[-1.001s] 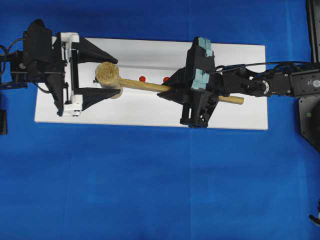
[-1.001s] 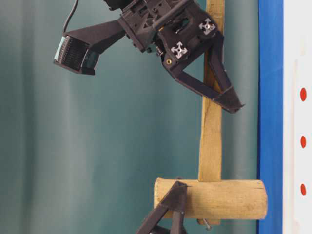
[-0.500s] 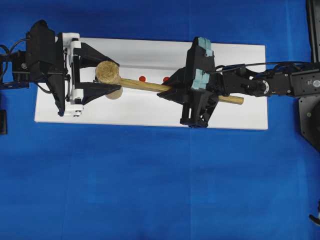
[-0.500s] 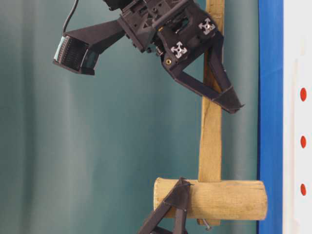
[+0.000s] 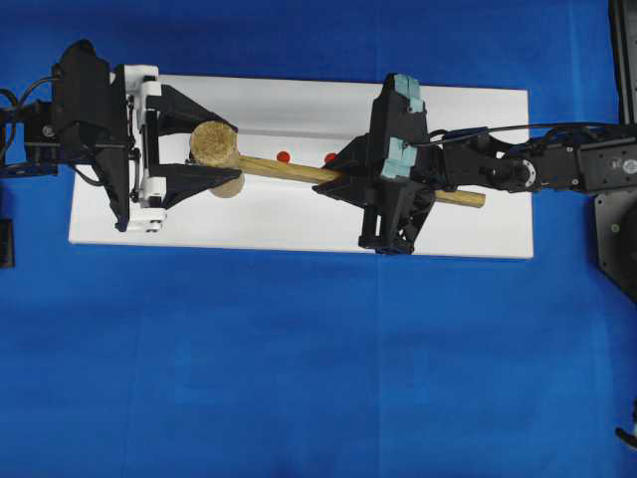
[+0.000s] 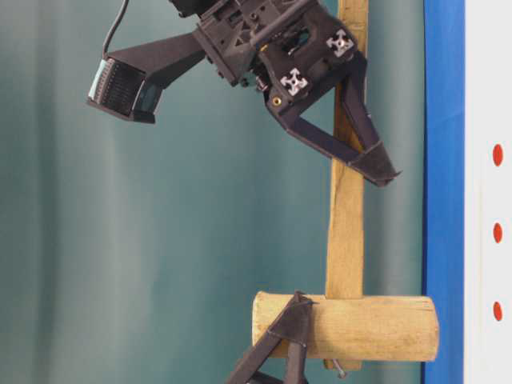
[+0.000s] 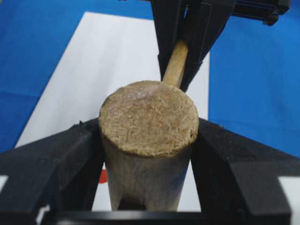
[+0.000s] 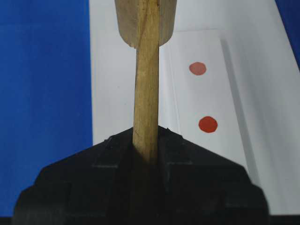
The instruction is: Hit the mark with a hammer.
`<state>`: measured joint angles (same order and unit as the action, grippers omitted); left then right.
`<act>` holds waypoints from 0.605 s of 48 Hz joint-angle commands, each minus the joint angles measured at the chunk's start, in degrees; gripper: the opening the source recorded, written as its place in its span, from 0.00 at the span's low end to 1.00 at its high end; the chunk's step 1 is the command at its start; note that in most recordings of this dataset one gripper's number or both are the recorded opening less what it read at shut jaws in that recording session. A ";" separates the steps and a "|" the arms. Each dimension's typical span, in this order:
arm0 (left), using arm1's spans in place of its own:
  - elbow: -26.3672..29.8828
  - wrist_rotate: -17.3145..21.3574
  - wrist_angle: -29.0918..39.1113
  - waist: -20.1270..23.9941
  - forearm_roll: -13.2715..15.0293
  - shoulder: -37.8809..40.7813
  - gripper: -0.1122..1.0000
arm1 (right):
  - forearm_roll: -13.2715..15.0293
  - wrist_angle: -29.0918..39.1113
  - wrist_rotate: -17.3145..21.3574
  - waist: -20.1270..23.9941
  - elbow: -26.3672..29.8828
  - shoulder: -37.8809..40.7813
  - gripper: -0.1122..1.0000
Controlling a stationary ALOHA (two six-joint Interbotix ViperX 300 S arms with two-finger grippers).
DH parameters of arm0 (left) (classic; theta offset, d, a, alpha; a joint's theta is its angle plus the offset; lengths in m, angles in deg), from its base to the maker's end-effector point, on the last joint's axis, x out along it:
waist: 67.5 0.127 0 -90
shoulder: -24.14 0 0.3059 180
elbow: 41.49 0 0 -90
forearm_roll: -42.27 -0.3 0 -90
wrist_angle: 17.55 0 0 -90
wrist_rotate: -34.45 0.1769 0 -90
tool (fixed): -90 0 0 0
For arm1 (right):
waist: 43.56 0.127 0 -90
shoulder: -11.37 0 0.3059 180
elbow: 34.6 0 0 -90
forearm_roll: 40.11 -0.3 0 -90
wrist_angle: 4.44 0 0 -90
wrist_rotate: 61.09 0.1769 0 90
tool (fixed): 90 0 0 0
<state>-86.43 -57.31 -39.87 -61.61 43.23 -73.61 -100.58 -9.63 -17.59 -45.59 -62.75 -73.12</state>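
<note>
The left gripper (image 5: pixel 204 152) is pinching the hammer (image 5: pixel 214 145) by its head, while the right gripper (image 5: pixel 333 179) is clamping the handle above the white board (image 5: pixel 299 229).

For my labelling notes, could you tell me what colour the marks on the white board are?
Red: round red marks on the white board, clearest in the right wrist view.

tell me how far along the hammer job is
Done: the light-brown wooden mallet is lifted off the white board; the right gripper is shut on its handle. In hand: the left gripper clamps the head on both sides. Left: no strike shows; the head sits clear of the red dots, so the swing onto a mark remains.
</note>
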 commanded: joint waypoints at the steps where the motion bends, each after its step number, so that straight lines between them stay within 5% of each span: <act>1: 0.70 -0.26 -0.26 0.09 -0.18 -0.62 0.54 | 0.26 -0.26 -0.09 0.09 1.76 -0.79 0.12; 9: 0.70 -0.70 0.53 0.00 -0.09 -0.70 0.54 | 0.26 -0.35 0.00 0.09 1.58 -0.79 0.22; 23: 0.70 -3.78 3.34 0.09 0.09 -1.49 0.54 | 0.88 -2.46 -0.70 0.79 1.14 -1.41 0.92; 29: 0.97 -8.26 5.36 0.09 0.09 -2.20 0.54 | 0.97 -2.55 -1.76 1.23 1.23 -1.67 0.89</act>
<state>-86.52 -63.63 -35.04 -61.61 43.15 -74.32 -99.88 -11.56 -18.99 -44.71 -62.48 -73.29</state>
